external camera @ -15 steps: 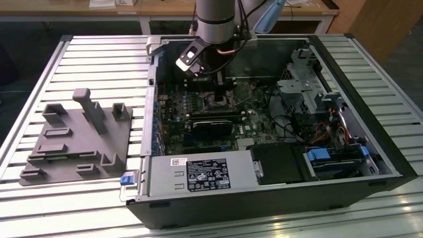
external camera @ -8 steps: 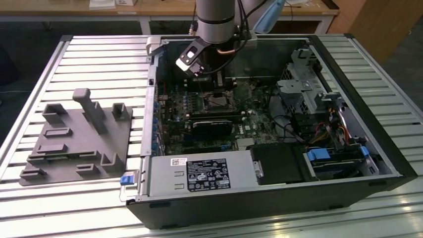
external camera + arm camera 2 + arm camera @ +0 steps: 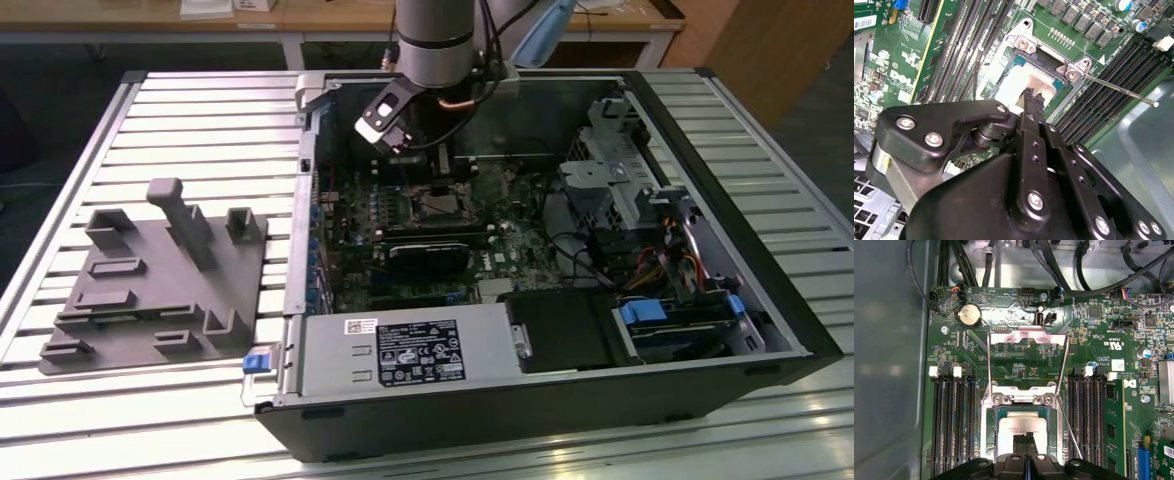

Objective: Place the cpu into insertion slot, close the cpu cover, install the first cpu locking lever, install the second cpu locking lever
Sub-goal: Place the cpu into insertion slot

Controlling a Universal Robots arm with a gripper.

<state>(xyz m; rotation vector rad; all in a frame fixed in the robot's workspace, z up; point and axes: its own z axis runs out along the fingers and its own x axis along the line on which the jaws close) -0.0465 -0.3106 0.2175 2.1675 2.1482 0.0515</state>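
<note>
The step in hand looks like the first one, seating the cpu [image 3: 1026,424]. It already lies flat in the socket [image 3: 987,426] on the motherboard [image 3: 1099,330], with its dull metal top facing up. The gripper [image 3: 1030,95] points straight down at it, its fingers pressed together with no real gap and nothing held between them. The tip is over the middle of the chip, though I cannot tell whether it touches or sits just above.

The cpu cover [image 3: 1026,333] stands flipped open past the far edge of the socket, so the board shows through its window. A thin locking lever [image 3: 1119,90] sticks out free beside the socket, unlatched. My judgement is that placing is done or nearly so, while closing the cover and both levers are not yet done. Lowering the cover would need the gripper out of the socket area, because it sits where the frame has to land.

In the exterior view, the open computer case [image 3: 534,425] lies on its side on a ribbed metal table [image 3: 200,110]. A grey moulded parts tray [image 3: 147,290] sits to its left, and wooden furniture [image 3: 347,18] stands behind.
</note>
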